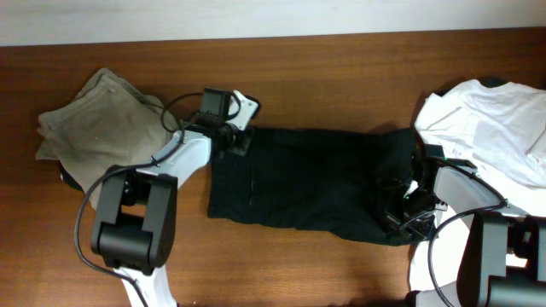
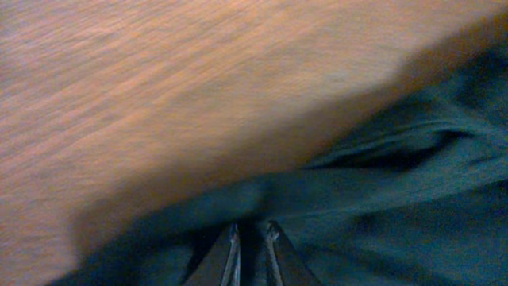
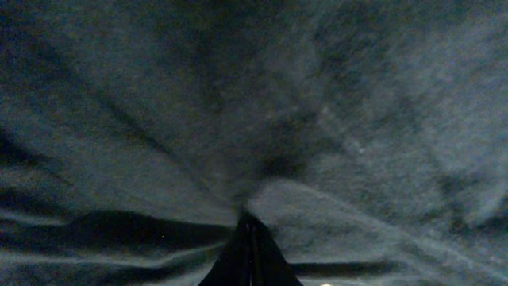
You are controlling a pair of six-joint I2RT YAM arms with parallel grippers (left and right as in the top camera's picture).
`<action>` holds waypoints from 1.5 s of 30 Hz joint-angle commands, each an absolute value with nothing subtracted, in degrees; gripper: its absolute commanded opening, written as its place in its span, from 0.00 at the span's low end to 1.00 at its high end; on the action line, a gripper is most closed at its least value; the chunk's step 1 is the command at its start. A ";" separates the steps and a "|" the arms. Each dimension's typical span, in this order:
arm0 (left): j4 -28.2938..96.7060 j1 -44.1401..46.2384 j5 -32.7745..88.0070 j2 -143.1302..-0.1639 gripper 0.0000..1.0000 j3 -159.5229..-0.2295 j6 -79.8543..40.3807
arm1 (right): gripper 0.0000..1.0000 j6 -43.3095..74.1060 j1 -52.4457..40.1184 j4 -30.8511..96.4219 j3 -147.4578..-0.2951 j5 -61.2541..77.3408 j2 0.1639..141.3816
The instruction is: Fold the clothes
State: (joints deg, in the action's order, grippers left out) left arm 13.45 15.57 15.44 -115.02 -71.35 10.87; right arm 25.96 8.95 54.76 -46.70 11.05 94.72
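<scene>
Got black shorts [image 1: 316,183] lying flat in the middle of the table [image 1: 341,60], between a khaki pile [image 1: 98,124] on the left and a white shirt [image 1: 490,128] on the right. Seeing the left claw [image 2: 252,238] pinched onto the shorts' far left corner, and the right claw [image 3: 250,238] clamped tight on bunched fabric near the right end.
</scene>
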 commanded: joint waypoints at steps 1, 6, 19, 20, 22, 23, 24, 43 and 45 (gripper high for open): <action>10.92 9.96 11.11 -118.83 0.12 -72.03 6.72 | 0.04 26.35 8.62 57.36 -46.00 1.93 95.15; 31.40 7.33 20.84 -115.22 0.13 -82.59 9.82 | 0.11 17.98 8.69 68.75 -55.79 5.32 88.55; 40.84 20.84 19.94 -108.86 0.18 -60.38 14.52 | 0.04 31.57 0.91 26.09 -62.94 37.10 114.30; 39.33 20.84 18.96 -108.90 0.18 -58.54 13.10 | 0.04 35.51 0.91 21.74 -62.94 37.08 116.97; 38.76 20.84 14.26 -109.08 0.17 -57.01 8.99 | 0.04 41.43 0.91 12.84 -62.94 35.29 120.57; 39.05 20.84 13.06 -109.08 0.17 -56.93 8.16 | 0.04 44.27 1.23 9.67 -62.94 33.91 121.43; 39.68 20.84 12.05 -109.06 0.17 -56.90 7.86 | 0.04 47.22 2.00 6.98 -62.94 32.62 121.86; 52.66 19.88 17.82 -103.92 0.27 -74.91 7.40 | 0.11 7.03 -4.27 63.26 -60.58 23.55 93.95; 50.37 20.18 17.61 -107.63 0.27 -73.28 8.49 | 0.11 13.37 -7.27 56.38 -52.71 20.29 94.35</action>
